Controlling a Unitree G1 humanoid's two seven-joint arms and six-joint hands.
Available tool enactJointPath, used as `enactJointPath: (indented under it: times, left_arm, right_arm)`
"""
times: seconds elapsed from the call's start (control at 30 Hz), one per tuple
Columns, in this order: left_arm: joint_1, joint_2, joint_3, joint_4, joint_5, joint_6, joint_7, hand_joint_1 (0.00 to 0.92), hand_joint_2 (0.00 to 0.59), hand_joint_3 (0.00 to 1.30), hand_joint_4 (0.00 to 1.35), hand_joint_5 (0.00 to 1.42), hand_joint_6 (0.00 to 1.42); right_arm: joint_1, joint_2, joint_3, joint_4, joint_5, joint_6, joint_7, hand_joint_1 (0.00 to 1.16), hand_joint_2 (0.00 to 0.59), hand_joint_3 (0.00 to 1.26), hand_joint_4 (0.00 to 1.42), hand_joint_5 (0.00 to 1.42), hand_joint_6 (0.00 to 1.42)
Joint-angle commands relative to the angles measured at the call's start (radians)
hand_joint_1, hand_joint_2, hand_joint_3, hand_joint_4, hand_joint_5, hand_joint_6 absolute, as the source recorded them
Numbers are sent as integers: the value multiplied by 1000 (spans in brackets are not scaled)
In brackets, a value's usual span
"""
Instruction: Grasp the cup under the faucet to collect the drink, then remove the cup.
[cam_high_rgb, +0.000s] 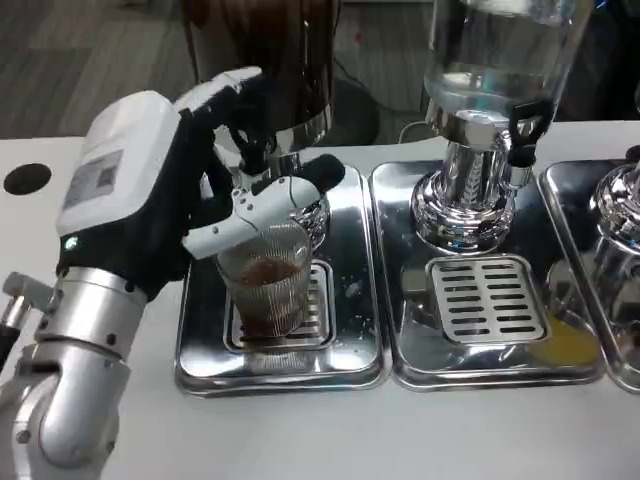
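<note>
While under faucet (262, 150), cup (267, 280) on drip grate, left hand (160, 190) at the faucet handle

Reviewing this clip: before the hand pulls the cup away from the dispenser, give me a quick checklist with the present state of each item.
1. Left hand grips the cup: not yet, fingers are at the faucet handle above it.
2. Cup holds drink: ok, brown liquid shows through the ribbed glass.
3. Cup upright on the drip grate: ok, it stands level over the slots.
4. Flow from the faucet stopped: cannot tell, the hand hides the spout.
5. Fill level safe to move: ok, liquid sits well below the rim.
6. Way out toward the front of the tray: ok, nothing stands before the cup.
</note>
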Motion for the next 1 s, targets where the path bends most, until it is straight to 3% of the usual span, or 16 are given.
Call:
enactJointPath:
  times: [0.03, 0.2, 0.57, 0.63, 0.83, 1.0]
  left_arm:
    - [8, 2, 31, -18, -8, -8, 11, 0, 50, 259, 227, 738, 1061]
    - [35, 17, 70, -59, 0, -12, 9, 0, 37, 277, 224, 525, 900]
    - [120, 132, 150, -137, 50, -15, -78, 0, 33, 324, 284, 444, 795]
    - [149, 145, 155, -157, 55, -22, -88, 0, 33, 347, 296, 442, 795]
    - [295, 162, 184, -233, 97, -66, -109, 0, 32, 382, 322, 452, 795]
    - [419, 145, 233, -256, 84, -111, -88, 0, 32, 389, 331, 462, 795]
  right_arm:
    - [0, -2, -1, 2, 18, -8, 9, 340, 429, 212, 50, 61, 0]
    - [-5, -2, 14, 7, 40, -4, 21, 338, 424, 212, 53, 61, 0]
    - [-61, -32, 34, 44, 85, 9, 82, 332, 379, 222, 66, 105, 7]
    - [-85, -50, 38, 51, 87, 11, 100, 339, 360, 222, 75, 123, 35]
    - [-148, -79, 76, 55, 147, 57, 165, 472, 204, 231, 151, 192, 95]
    - [-181, -79, 122, 32, 234, 134, 235, 541, 164, 222, 182, 224, 159]
